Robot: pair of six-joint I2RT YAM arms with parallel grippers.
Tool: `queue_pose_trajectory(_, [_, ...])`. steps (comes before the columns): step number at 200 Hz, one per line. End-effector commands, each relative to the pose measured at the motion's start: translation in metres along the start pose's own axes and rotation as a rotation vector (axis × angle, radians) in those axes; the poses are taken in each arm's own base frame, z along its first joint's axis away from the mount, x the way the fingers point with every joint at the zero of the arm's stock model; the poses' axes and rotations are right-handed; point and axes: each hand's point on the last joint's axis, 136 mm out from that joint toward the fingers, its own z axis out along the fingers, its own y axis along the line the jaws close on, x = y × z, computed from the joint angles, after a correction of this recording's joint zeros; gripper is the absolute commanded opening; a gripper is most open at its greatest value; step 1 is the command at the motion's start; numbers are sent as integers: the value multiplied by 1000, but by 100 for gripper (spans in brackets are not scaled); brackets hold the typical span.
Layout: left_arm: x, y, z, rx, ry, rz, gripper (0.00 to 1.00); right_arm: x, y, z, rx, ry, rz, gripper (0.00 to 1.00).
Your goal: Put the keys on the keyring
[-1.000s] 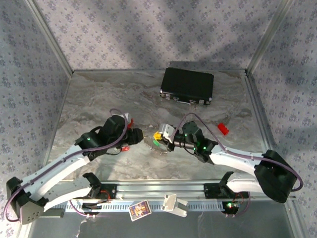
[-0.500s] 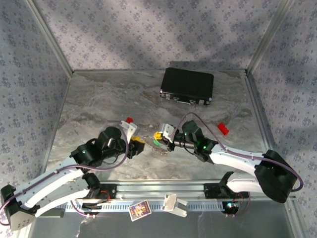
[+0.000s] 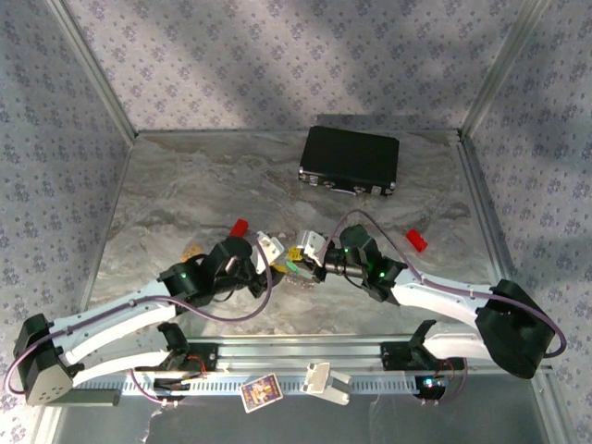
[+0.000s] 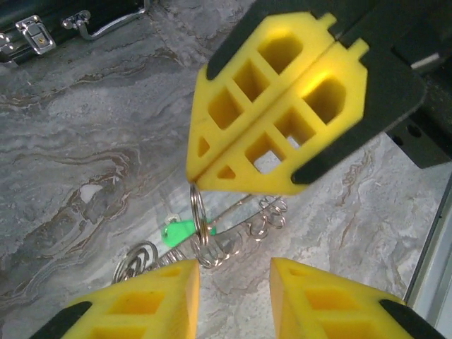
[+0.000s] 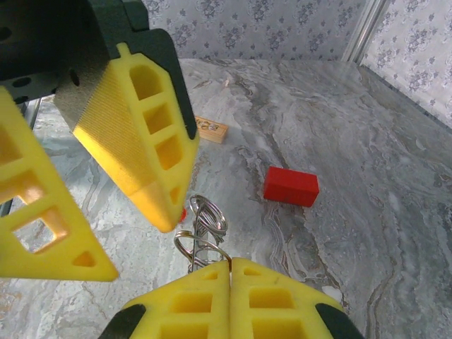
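Left tool (image 4: 233, 277) nearer now, little room beside keyring (image 4: 200, 220)

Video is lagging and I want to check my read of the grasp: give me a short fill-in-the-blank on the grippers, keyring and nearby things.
1. The right gripper is ___ on the keyring.
2. The left gripper has its fingers ___.
3. The key seen just beside the keyring in the left wrist view has a ___ head.
4. The case far from both grippers is ___.
Missing words: shut; open; green; black.
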Motion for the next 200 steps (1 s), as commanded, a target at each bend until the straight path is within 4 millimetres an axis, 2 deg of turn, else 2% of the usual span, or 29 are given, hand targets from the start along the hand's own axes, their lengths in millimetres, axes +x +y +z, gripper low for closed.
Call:
queue_pose_trajectory(1, [-26, 3, -2, -31, -76, 41, 29, -14, -4, 0, -1, -25, 16, 0])
queue_pose_trajectory(62, [-29, 2, 4, -24, -85, 51, 14, -14, -3, 1, -7, -25, 18, 0])
queue_pose_trajectory(86, [-29, 2, 5, -26, -84, 65, 0, -15, -3, 1, -9, -26, 18, 0])
queue_pose_trajectory(127, [-26, 6, 5, -50, -87, 90, 0, -23, -2, -6, -17, -30, 15, 0])
queue_pose_trajectory(133, [-27, 7, 5, -58, -93, 94, 0, -25, -2, -8, -20, -30, 14, 5])
queue_pose_trajectory(144, [-27, 8, 5, -64, -104, 108, 0, -28, -2, -14, -28, -25, 18, 25])
queue_pose_trajectory(151, [-27, 9, 5, -67, -114, 121, 0, -29, -2, -18, -37, -18, 20, 31])
queue_pose_trajectory(171, [-26, 6, 5, -58, -159, 183, 0, -28, -11, -34, -29, -2, 37, 33])
queue_pose_trajectory(200, [-29, 1, 0, -22, -244, 252, 0, -27, -17, -45, -27, 21, 38, 33])
